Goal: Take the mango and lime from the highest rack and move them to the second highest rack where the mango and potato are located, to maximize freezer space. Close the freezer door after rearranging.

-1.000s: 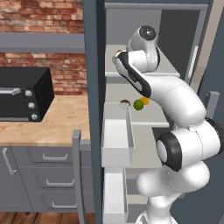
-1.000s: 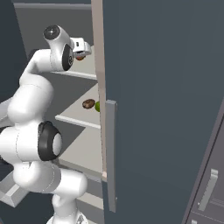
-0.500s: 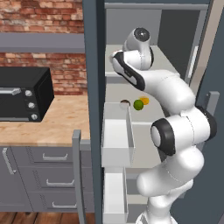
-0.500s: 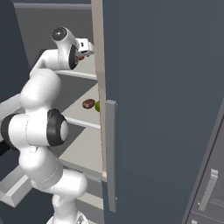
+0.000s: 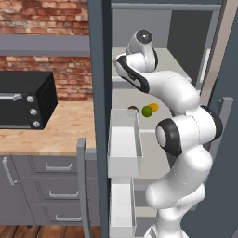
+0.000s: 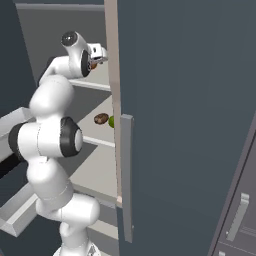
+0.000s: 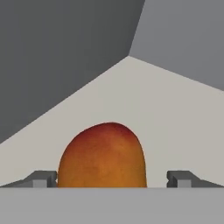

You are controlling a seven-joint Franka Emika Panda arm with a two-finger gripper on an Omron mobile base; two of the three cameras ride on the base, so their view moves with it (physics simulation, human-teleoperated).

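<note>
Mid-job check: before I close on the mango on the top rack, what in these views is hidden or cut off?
- Mango, hand view: its lower part is cut off at the bottom; contact with the open gripper's fingertips can't be judged.
- Mango, right base view: mostly behind the robot's hand.
- Lime, right base view: half covered by the freezer door.
- Potato, left base view: partly behind the drawer bin.

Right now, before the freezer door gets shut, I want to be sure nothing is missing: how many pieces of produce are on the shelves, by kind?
Mangoes: 2, a reddish mango and a yellow-orange mango
Limes: 1, the lime
Potatoes: 1, the potato
Total: 4
</note>
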